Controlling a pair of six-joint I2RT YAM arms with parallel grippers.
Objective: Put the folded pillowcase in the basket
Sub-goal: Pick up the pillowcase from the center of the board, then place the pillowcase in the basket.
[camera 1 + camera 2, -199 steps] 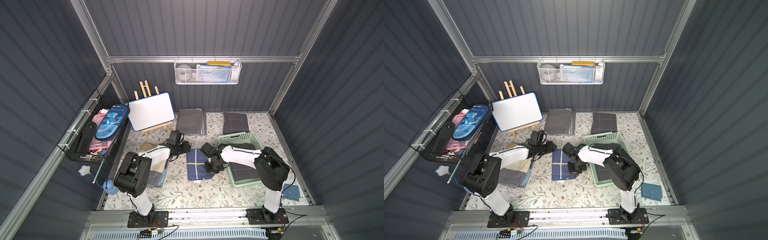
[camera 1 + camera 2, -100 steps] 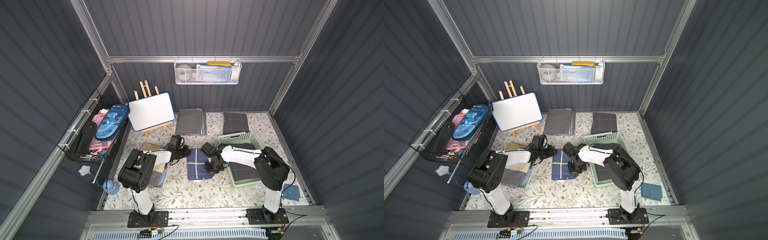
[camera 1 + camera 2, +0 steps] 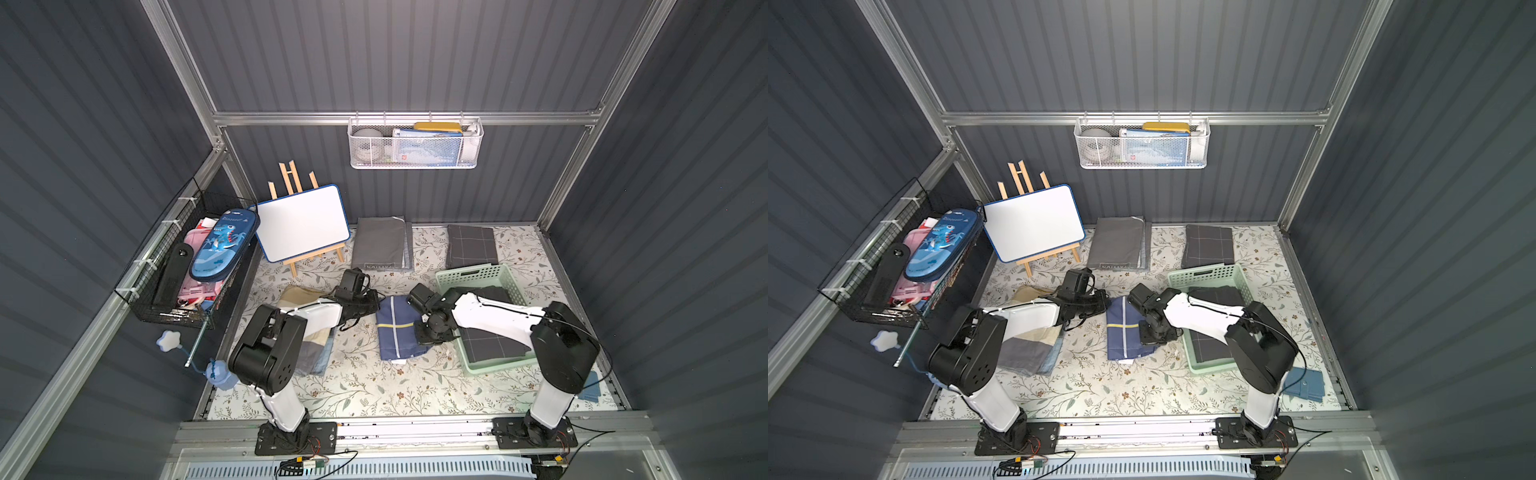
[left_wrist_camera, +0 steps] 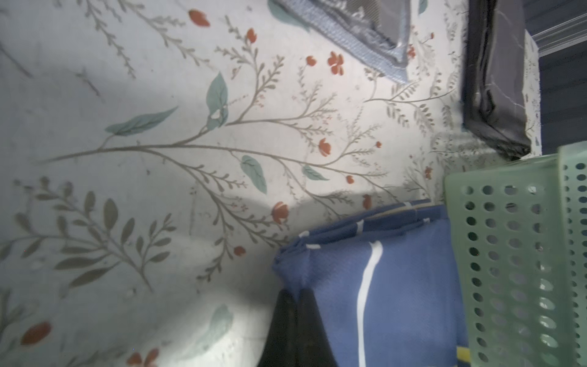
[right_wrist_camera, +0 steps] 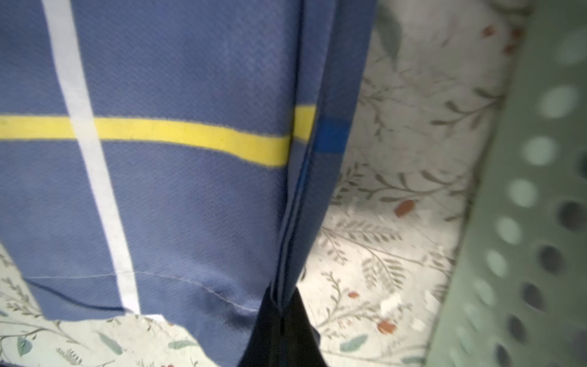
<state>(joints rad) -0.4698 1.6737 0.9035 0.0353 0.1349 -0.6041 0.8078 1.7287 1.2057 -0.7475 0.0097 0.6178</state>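
Floral-printed table cover [image 3: 374,386], seen in both top views, with the task at its grasping stage. The shallow rectangular pale mint-green plastic basket with perforated sides [image 3: 473,276] is standing right of centre. The folded navy-blue pillowcase with white and yellow stripes [image 3: 395,336] is lying flat on the cover just left of it, not yet inside. The left gripper [image 4: 294,295] is clenched on the pillowcase's far left corner. The right gripper [image 5: 281,305] is pinched on its right hem. Lifting and carrying over the rim are left to do.

Containers: the black wire basket [image 3: 174,316] on the left wall is holding a blue dinosaur-print pencil case [image 3: 224,245] and pink items. The white metal mesh basket [image 3: 415,156] on the far wall is holding a pale round object, printed packaging and a yellow flat item. The mint basket is already holding a folded dark grey checked cloth [image 3: 490,349].
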